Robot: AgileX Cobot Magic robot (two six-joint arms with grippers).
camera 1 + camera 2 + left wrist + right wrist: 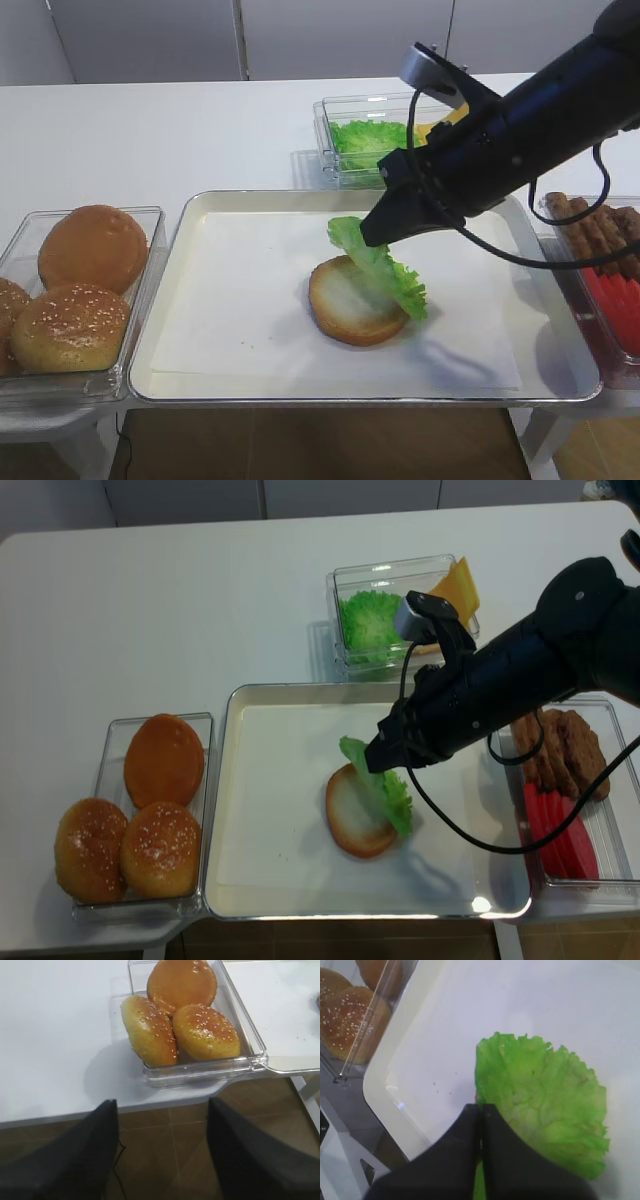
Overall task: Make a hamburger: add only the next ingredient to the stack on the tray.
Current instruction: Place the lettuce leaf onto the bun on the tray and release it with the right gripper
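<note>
My right gripper (368, 238) is shut on the upper edge of the green ruffled lettuce leaf (385, 265). The leaf hangs tilted, and its lower end drapes over the right side of the bun bottom (345, 300), the stack on the silver tray (240, 290). In the right wrist view the black fingertips (481, 1106) press together on the leaf (545, 1095), which hides the bun. From the other high view the gripper (372, 765) stands just above the bun (352, 825). My left gripper (162, 1105) is open and empty, over the floor past the table's front edge.
A clear tub of sesame buns (75, 290) stands left of the tray, also in the left wrist view (190, 1020). Behind the tray is a tub of lettuce (365, 140) with a cheese slice (458, 585). Patties and red slices (560, 780) lie right.
</note>
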